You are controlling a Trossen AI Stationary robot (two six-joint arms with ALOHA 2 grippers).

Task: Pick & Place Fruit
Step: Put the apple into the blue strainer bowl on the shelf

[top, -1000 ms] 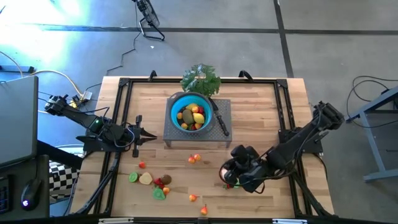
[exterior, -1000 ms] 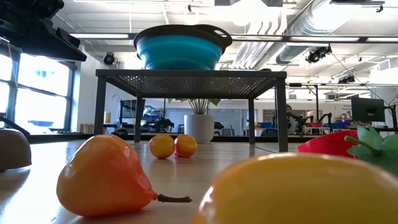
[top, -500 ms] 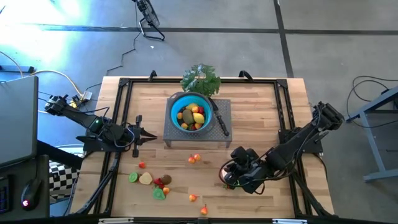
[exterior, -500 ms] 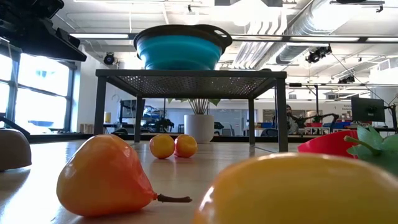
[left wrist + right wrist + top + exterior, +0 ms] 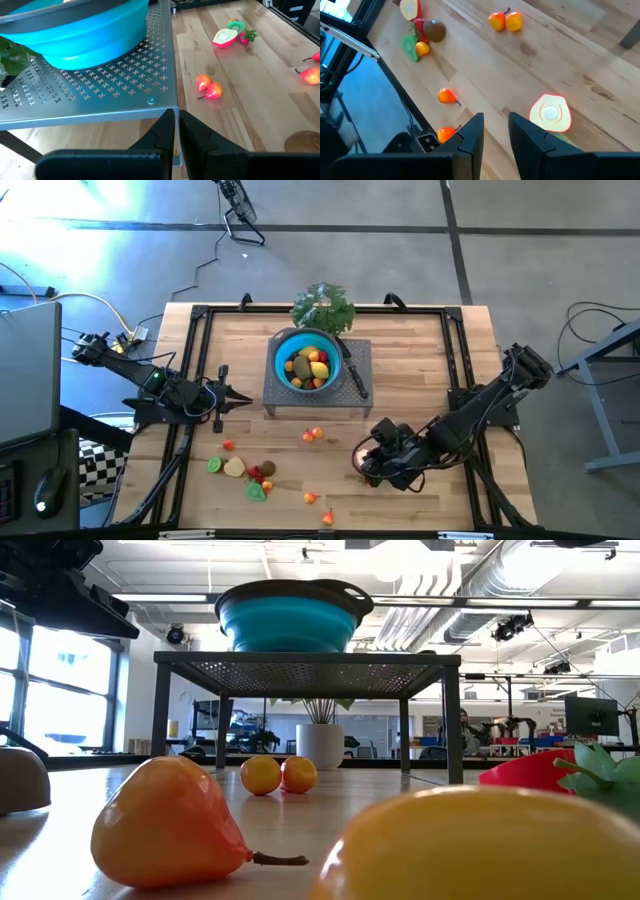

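A blue bowl [image 5: 308, 360] with several fruits in it stands on a grey perforated stand [image 5: 280, 395] at the table's far middle. More fruit lies on the wood: an orange pair [image 5: 314, 435], a cluster of slices [image 5: 245, 472] near the front left, and an orange pear [image 5: 165, 825]. A pink and cream slice [image 5: 550, 114] lies flat just beside my right gripper [image 5: 496, 122]. That gripper hangs over the near right part of the table [image 5: 364, 467], slanting down, open by a narrow gap with only bare wood between its fingers. My left gripper [image 5: 245, 397] is shut and level beside the stand's left near corner [image 5: 176, 117].
A leafy green bunch [image 5: 323, 307] lies behind the bowl. A black-handled knife [image 5: 356, 380] rests on the stand's right side. Black frame rails [image 5: 190, 380] run along the table's edges. Bare wood lies between the stand and the scattered fruit.
My right gripper has turned a little at the wrist while staying over the same near right spot. Its gap has stayed the same. The fruit has not moved.
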